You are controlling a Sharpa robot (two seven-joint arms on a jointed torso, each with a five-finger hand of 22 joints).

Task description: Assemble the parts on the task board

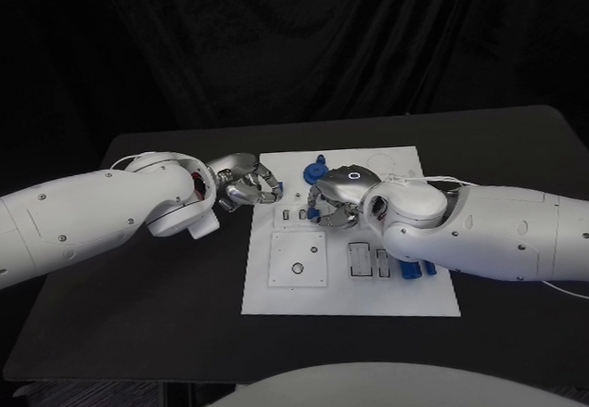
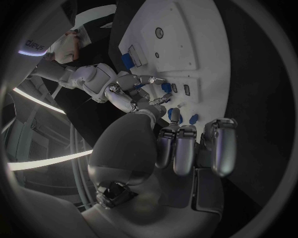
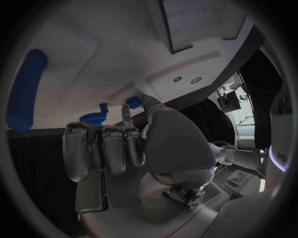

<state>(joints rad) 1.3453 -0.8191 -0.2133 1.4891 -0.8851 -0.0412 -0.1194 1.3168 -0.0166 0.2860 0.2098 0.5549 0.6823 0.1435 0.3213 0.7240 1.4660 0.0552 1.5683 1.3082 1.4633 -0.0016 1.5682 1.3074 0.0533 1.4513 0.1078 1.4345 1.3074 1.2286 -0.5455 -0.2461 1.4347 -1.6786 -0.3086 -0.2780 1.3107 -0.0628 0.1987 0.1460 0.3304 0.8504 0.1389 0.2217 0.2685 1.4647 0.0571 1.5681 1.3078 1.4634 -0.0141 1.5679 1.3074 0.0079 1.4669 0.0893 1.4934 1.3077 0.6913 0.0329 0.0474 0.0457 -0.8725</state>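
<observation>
The left hand hovers at the left edge of the task board, fingers curled in on nothing. The board lies mid-surface, with blue parts at its far edge and near the right arm. The right hand rests over the board's middle, fingers curled by a blue part; whether it grips is unclear. No readable writing on the board.

one task board, two hands, several blue parts
</observation>
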